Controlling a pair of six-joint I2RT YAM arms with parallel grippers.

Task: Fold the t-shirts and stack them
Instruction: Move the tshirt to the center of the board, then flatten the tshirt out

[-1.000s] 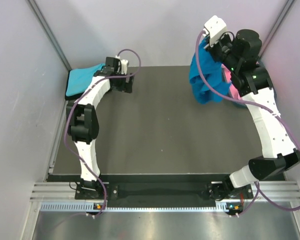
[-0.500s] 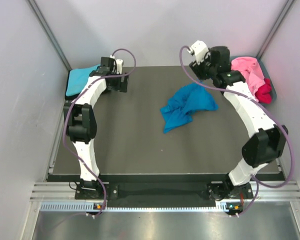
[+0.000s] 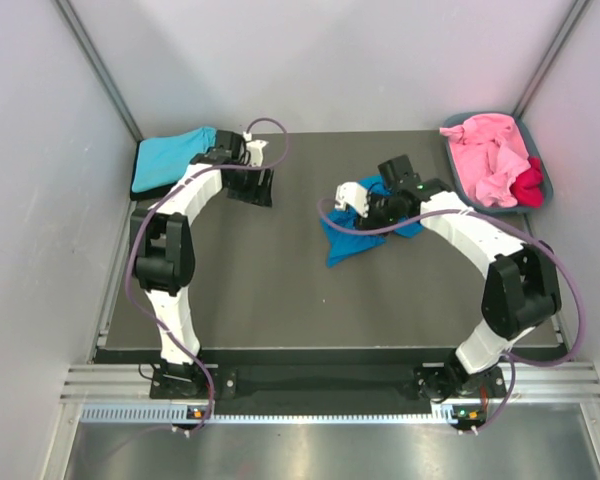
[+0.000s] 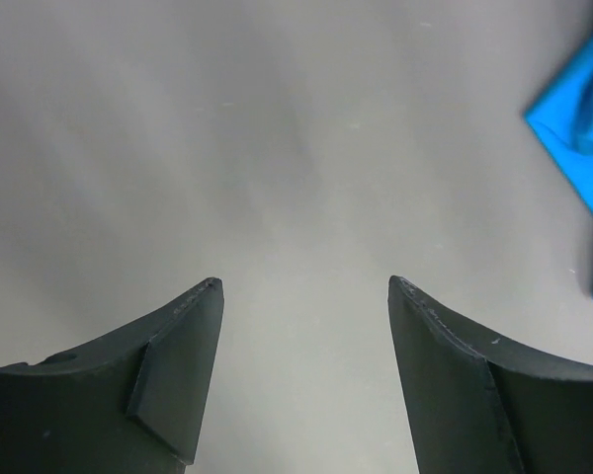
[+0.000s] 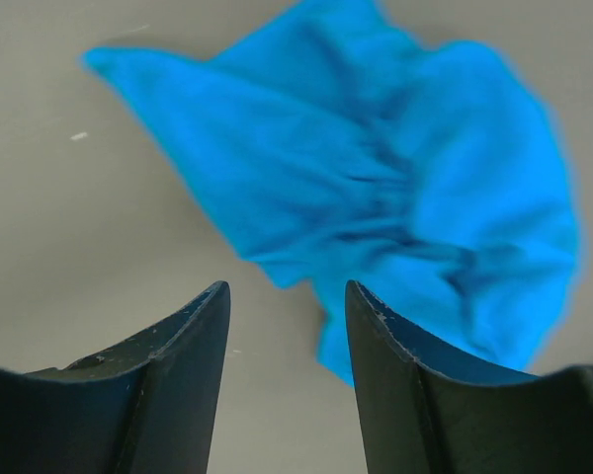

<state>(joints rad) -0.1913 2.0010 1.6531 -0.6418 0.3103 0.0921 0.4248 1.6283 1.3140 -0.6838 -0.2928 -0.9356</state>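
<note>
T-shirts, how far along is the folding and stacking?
Done: the turquoise shirt looks folded at the far-left corner. In hand: the blue shirt lies crumpled mid-table, the right gripper open over it, gripping nothing. To do: the pink shirts and the crimson shirt in the tub.

The blue shirt (image 3: 345,243), held up just beside the tub (image 3: 547,183) a second ago, has been dropped and now lies crumpled on the worktop (image 3: 280,290), well apart from the tub. The right fingers (image 5: 178,355) have been brought down from the tub and are spread just above the shirt. The pink shirts (image 3: 485,155) in the tub have been uncovered. The left fingers (image 4: 168,355) have been shifted a little toward the near edge.
</note>
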